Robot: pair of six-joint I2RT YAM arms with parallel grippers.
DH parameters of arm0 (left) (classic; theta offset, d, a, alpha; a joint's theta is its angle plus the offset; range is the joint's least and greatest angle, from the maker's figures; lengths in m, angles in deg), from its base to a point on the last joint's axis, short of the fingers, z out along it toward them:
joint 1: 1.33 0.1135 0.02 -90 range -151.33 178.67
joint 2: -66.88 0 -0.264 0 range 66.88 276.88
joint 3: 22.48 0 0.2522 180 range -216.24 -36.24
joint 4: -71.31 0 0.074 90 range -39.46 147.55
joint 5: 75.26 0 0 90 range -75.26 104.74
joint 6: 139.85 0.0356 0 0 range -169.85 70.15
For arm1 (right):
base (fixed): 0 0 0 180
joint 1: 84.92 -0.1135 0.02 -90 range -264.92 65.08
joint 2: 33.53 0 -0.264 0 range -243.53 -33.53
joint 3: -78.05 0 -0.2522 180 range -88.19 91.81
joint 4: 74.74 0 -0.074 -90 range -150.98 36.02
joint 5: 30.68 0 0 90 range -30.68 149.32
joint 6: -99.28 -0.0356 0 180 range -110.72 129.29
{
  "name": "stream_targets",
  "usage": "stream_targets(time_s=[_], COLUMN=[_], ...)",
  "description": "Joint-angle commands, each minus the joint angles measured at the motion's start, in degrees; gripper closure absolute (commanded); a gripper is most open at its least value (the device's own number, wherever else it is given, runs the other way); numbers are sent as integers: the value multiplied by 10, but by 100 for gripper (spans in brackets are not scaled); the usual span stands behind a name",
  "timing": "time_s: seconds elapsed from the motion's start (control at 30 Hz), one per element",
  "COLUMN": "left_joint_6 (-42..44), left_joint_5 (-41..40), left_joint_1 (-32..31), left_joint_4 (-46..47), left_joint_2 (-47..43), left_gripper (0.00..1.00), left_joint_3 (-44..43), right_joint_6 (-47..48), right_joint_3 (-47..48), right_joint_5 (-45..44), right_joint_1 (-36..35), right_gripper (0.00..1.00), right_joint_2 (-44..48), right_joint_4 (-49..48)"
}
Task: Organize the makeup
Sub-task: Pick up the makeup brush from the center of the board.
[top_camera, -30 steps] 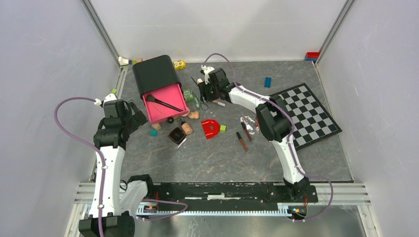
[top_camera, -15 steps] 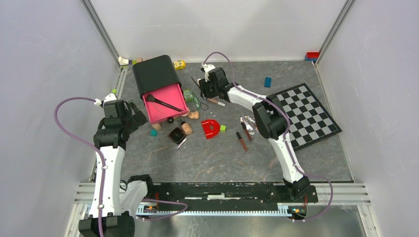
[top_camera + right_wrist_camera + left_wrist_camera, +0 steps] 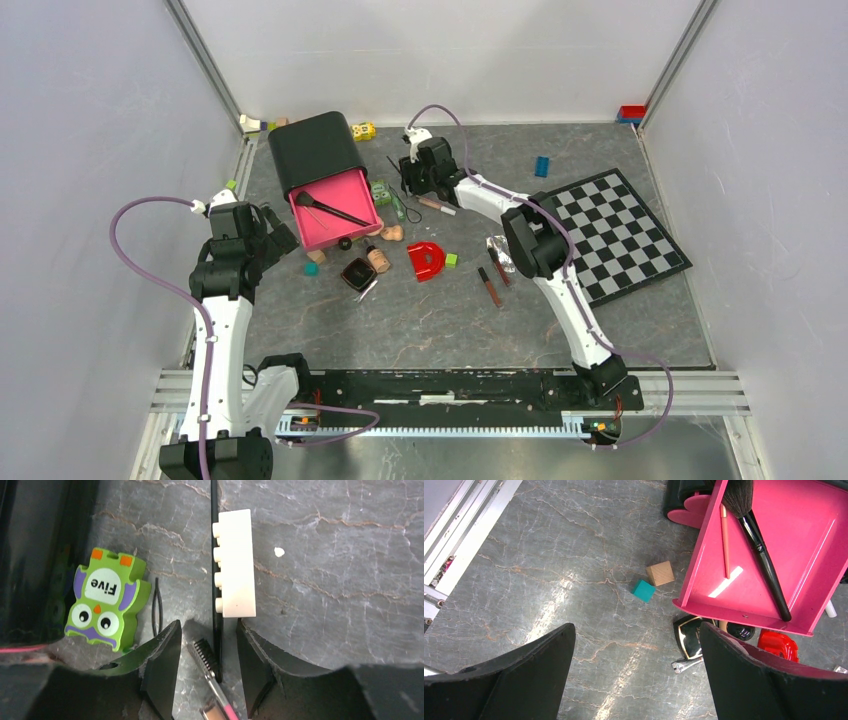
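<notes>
**Left gripper** (image 3: 636, 630): near left of the table (image 3: 420, 330). Fingers wide apart with nothing between them, above bare stone just short of the tray.

**Tubes** (image 3: 490, 285): two, dark red, lying close together on the table, centre right.

**Compact** (image 3: 689, 637): black and square, on the table just in front of the tray's near edge.

**Bottle** (image 3: 378, 260): beige, lying just beside the compact. The red D-piece (image 3: 425, 260) lies on its other side.

**Cubes**: one tan (image 3: 660, 573) and one teal (image 3: 644, 590), close together by the tray's near corner.

**Sponge** (image 3: 392, 233): peach, just beyond the bottle.

**Tray** (image 3: 694, 580): pink. It holds a black brush (image 3: 764, 565) laid on the slant and a slim pink pencil (image 3: 725, 545) beside it. A black lid (image 3: 313, 150) sits against its far side.

**Right gripper** (image 3: 206, 630): far centre. Jaws part-way apart, set either side of a thin black wand (image 3: 215, 580), with no contact visible. A comb-tipped wand (image 3: 204, 657) also lies between them.

**Brick** (image 3: 235, 562): white, lying against one side of the black wand.

**Owl tile** (image 3: 107, 600): green, on the other side, next to the lid.

**Checkerboard** (image 3: 620, 230): far right, flat.
</notes>
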Motion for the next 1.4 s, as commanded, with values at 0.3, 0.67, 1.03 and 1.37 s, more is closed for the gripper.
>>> stream_targets(time_s=[0.3, 0.67, 1.03, 1.37], left_joint_6=[16, 16, 16, 16], left_joint_5=[0, -1, -3, -4], left_joint_1=[-1, -1, -1, -1], left_joint_4=[21, 21, 20, 20], left_joint_2=[-6, -8, -11, -9], left_gripper=[0, 0, 0, 0], left_joint_3=[1, 2, 2, 2], right_joint_6=[28, 90, 101, 113], right_joint_3=[61, 71, -9, -180], right_joint_5=[-27, -117, -135, -142], right_joint_1=[-4, -29, -28, -2], right_gripper=[66, 71, 95, 100], right_joint_2=[-64, -57, -10, 97], right_joint_4=[17, 126, 129, 109])
